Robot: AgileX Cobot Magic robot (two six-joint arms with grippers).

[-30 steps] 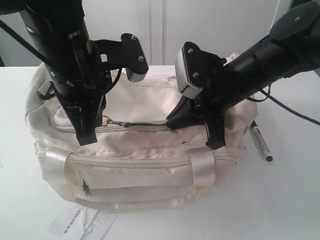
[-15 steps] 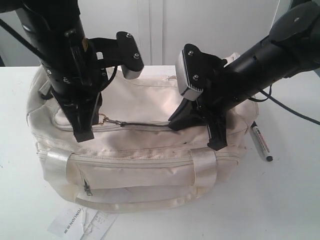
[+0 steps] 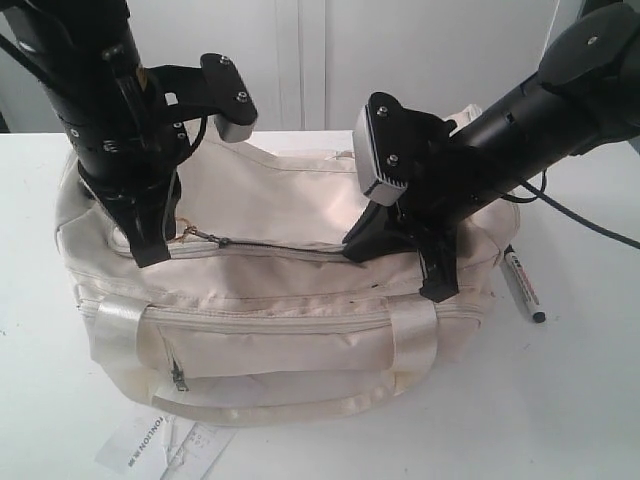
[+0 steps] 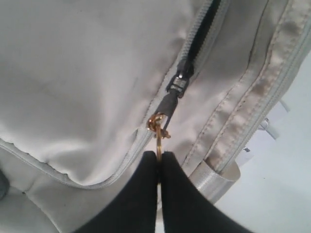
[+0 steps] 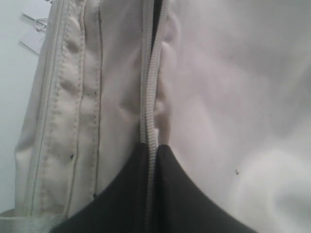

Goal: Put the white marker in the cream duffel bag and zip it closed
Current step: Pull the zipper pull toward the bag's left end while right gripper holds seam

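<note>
Moved: left fingers (image 4: 147,177), pinching zip pull (image 4: 156,124), drew away from right fingers (image 5: 133,184).
Right fingers: clenched on cream duffel bag (image 3: 290,190) seam.
Advice: pull along teeth, seam taut.

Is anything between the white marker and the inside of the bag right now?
Yes. The cream duffel bag's top zipper is only a narrow dark slit, edges not spread. The white marker lies on the table beside the bag; the left gripper pinches the zipper pull, the right gripper the zipper seam.
</note>
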